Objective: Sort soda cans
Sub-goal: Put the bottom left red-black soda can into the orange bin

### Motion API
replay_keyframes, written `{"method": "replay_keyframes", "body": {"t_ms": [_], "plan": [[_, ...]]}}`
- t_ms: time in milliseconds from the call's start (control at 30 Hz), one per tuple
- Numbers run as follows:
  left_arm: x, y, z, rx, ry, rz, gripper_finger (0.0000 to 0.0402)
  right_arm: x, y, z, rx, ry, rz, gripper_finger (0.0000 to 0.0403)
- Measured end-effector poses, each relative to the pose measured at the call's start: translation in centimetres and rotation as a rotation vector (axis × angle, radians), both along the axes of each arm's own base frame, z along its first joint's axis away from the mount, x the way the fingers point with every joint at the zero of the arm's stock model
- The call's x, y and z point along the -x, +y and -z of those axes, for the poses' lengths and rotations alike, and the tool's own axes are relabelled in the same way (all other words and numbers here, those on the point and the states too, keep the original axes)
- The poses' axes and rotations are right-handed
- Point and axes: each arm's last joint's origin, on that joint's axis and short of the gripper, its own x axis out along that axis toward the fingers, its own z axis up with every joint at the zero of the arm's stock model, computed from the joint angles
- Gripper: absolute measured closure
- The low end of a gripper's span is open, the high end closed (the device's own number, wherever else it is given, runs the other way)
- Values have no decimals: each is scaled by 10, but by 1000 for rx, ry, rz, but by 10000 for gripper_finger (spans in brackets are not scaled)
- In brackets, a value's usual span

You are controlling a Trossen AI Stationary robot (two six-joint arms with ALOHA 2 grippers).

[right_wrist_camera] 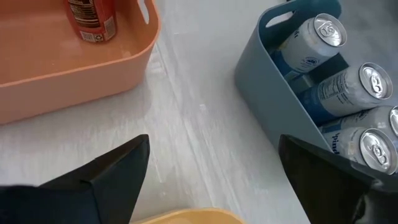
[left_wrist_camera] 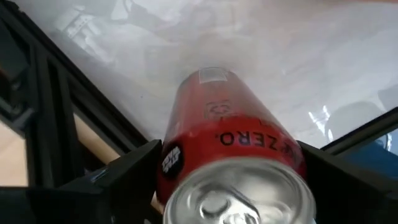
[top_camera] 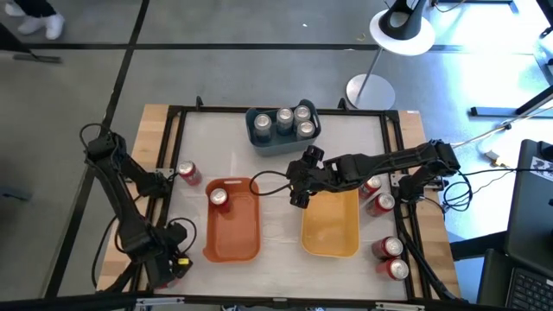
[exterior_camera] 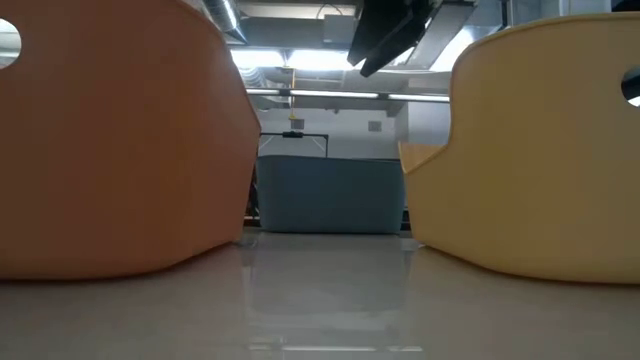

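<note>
Red metal soda can [left_wrist_camera: 233, 134] sits clamped in the left claw [top_camera: 177, 175] at nine o'clock; the right claw [top_camera: 298, 186] hangs wide at centre.

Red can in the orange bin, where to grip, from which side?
Grip the red can across its round body just under the top, descending from above. It stands upright in a corner of the orange bin, so the walls block side approaches.

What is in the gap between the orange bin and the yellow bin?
Just bare table on the high view, with nothing lying between the orange bin and yellow bin. The right gripper hangs above the gap's far end.
</note>
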Motion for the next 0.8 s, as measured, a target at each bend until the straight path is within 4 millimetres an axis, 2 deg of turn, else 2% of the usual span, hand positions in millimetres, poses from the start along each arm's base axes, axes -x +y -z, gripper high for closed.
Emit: {"method": "replay_keyframes", "body": {"t_ms": [133, 300, 467, 600, 800], "plan": [[1, 2, 3, -13, 18, 20, 69, 0, 0, 0, 0, 0, 0, 47], [3, 5, 2, -28, 37, 23, 103, 0, 0, 0, 1, 0, 1, 47], [3, 8, -2, -27, 39, 13, 103, 0, 0, 0, 15, 8, -17, 47], [-1, 17, -19, 10, 21, -16, 103, 0, 0, 0, 20, 11, -23, 47], [-5, 37, -58, -33, 24, -14, 103, 0, 0, 0, 21, 12, -24, 47]]}}
